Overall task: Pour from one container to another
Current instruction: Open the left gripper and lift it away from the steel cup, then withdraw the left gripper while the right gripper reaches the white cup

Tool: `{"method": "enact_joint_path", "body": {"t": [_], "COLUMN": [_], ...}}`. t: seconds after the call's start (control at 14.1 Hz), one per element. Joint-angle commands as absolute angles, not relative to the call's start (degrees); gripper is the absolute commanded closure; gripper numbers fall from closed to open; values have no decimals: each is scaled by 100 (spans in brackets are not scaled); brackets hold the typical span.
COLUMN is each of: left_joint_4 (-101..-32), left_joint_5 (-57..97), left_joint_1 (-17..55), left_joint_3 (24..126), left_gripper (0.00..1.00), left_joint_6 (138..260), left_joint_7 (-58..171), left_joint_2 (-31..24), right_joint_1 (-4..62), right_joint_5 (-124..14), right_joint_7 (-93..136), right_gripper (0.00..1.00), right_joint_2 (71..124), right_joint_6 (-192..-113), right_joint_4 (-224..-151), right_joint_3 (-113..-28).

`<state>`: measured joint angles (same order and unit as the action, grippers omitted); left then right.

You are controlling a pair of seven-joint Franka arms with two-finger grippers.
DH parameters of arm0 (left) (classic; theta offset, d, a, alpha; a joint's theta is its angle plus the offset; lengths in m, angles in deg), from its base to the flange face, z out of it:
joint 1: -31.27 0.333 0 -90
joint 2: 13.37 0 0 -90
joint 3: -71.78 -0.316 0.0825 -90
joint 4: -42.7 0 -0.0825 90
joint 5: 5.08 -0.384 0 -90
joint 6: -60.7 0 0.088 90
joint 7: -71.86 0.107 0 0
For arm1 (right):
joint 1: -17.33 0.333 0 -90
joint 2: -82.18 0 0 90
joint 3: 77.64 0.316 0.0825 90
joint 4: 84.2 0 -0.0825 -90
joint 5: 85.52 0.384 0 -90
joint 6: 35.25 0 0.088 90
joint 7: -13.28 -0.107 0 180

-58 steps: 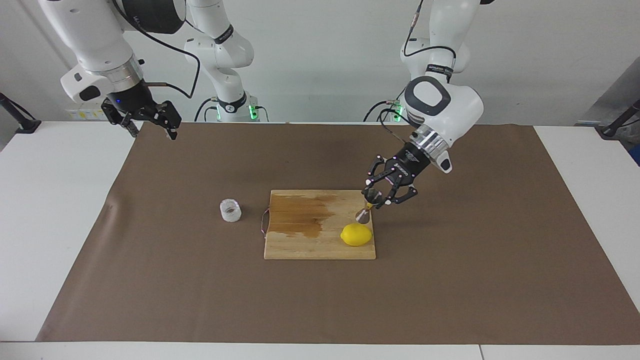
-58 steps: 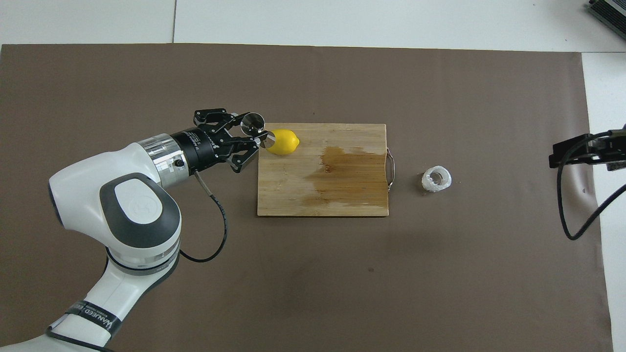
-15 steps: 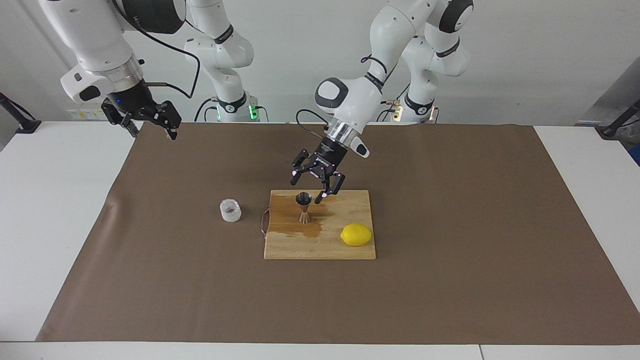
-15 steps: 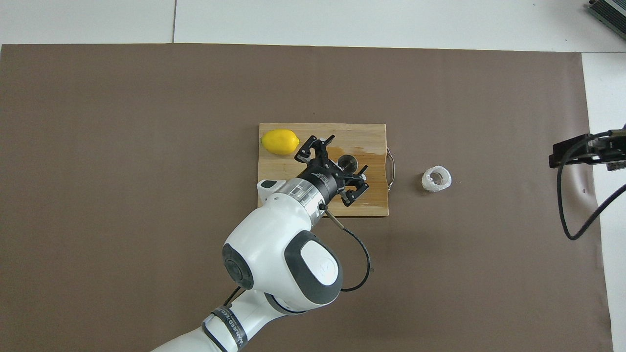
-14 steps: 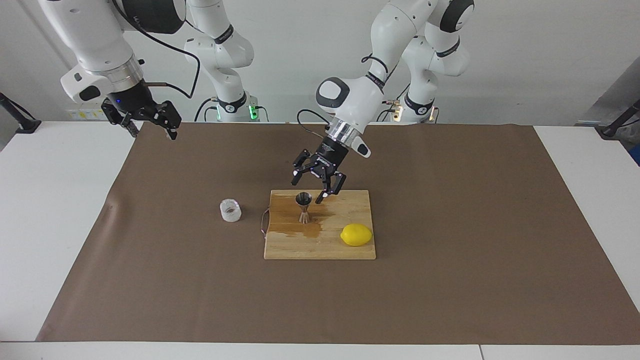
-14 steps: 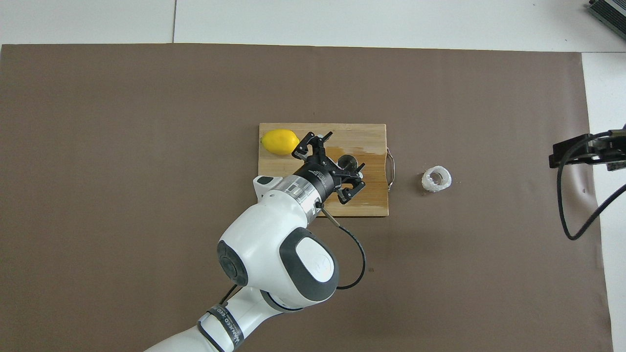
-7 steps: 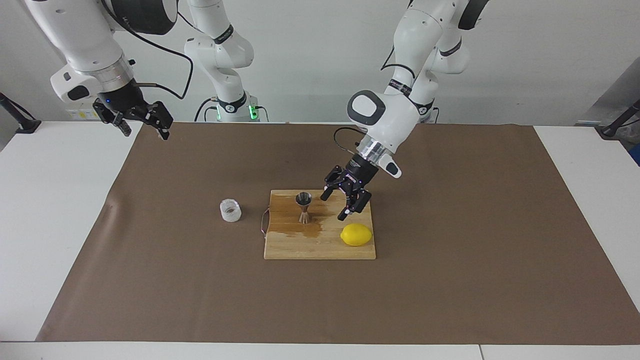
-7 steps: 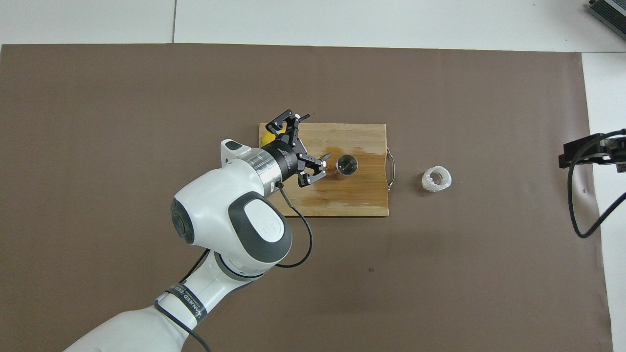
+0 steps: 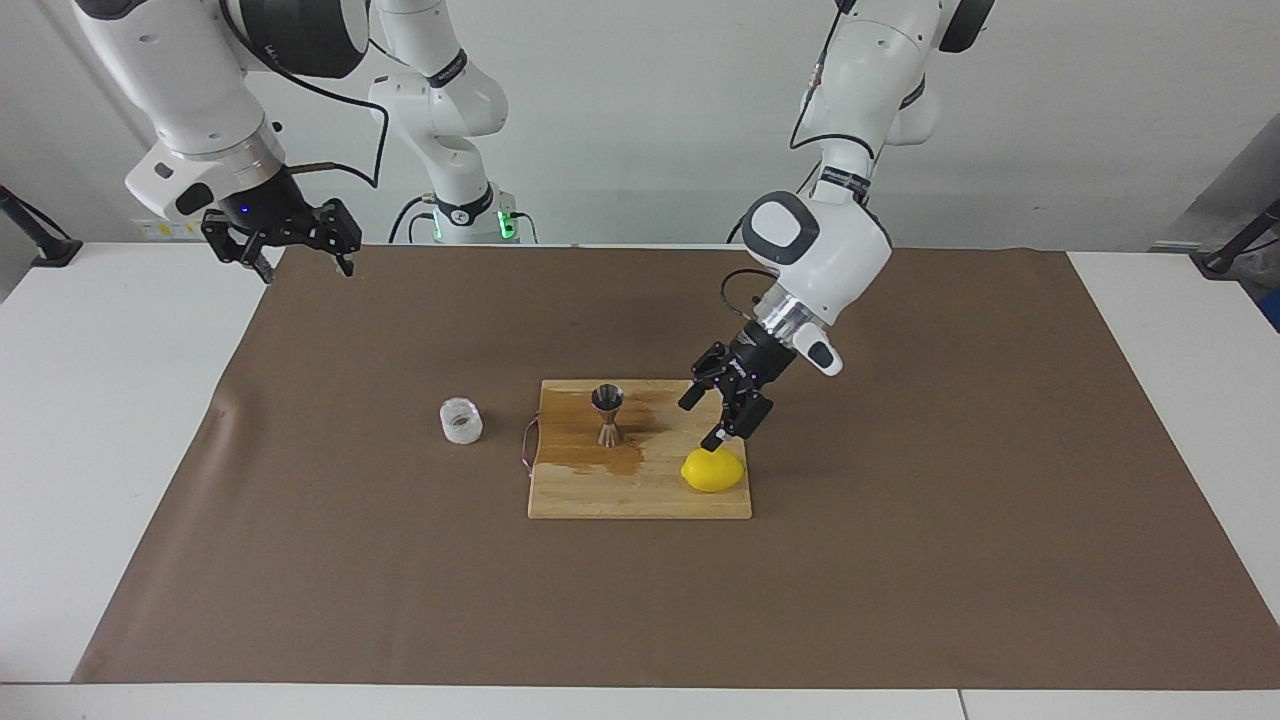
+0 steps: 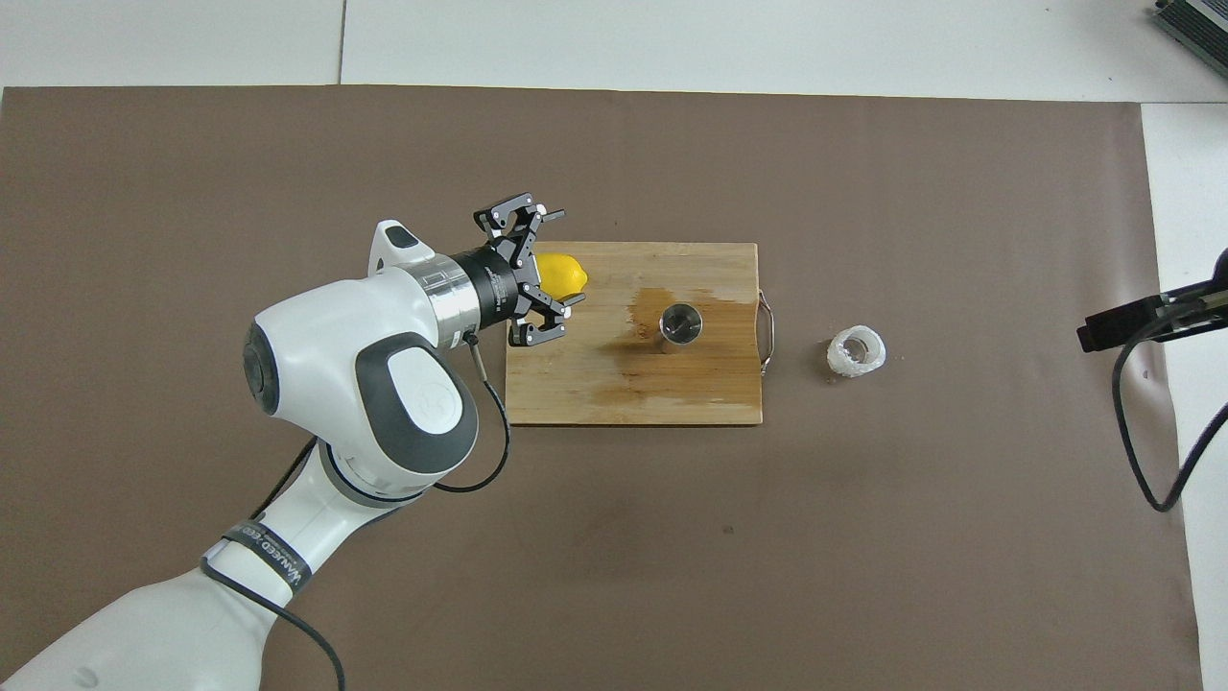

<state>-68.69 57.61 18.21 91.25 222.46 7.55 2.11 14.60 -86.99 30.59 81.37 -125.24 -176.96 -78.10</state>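
Observation:
The steel jigger (image 9: 607,414) stands upright on the wooden cutting board (image 9: 640,492), on its stained part; it also shows in the overhead view (image 10: 680,324). The squat glass cup (image 9: 461,420) stands on the brown mat beside the board's handle, toward the right arm's end; it also shows in the overhead view (image 10: 857,351). My left gripper (image 9: 703,420) is open and empty, tilted down just over the lemon (image 9: 713,470), apart from the jigger; it also shows in the overhead view (image 10: 554,267). My right gripper (image 9: 300,262) is open and empty, raised over the mat's edge at the right arm's end.
The lemon (image 10: 568,274) lies on the board's corner (image 10: 633,393) toward the left arm's end. A metal handle (image 10: 766,321) sticks out of the board toward the cup. A brown mat (image 9: 900,560) covers the table.
My left gripper carried the jigger from beside the lemon to the board's stained part, let go of it, and has drawn back over the lemon. My right gripper has turned slightly.

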Motion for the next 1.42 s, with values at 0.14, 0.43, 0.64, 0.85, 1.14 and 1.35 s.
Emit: {"method": "enact_joint_path", "body": {"t": [0.14, 0.43, 0.64, 0.85, 1.14, 1.35], "left_joint_4": [-7007, -6981, -6884, -6831, -6778, -6778], "left_joint_5": [3645, 2091, 841, -495, -692, -692], "left_joint_1": [2475, 2897, 2942, 3004, 3213, 3233], "left_joint_3": [9147, 9147, 9147, 9155, 9155, 8877], "left_gripper": [0, 0, 0, 0, 0, 0], "left_joint_6": [21338, 20855, 20634, 20231, 19519, 19035], "left_joint_7": [796, 814, 822, 883, 2618, 3781], "left_joint_2": [-202, -343, -352, -387, -484, -624], "right_joint_1": [1338, 953, 705, 547, 802, 741], "right_joint_5": [-8308, -7632, -6998, -6216, -5977, -5145], "right_joint_7": [5506, 7658, 9006, 10228, 11232, 11933], "right_gripper": [0, 0, 0, 0, 0, 0], "right_joint_2": [7796, 7883, 8260, 8927, 9596, 9834], "right_joint_6": [-13096, -13412, -13571, -13684, -14405, -14433], "right_joint_4": [-18404, -18755, -18870, -18853, -18905, -19221], "right_joint_3": [-7808, -7826, -7826, -7826, -7782, -7782]}}
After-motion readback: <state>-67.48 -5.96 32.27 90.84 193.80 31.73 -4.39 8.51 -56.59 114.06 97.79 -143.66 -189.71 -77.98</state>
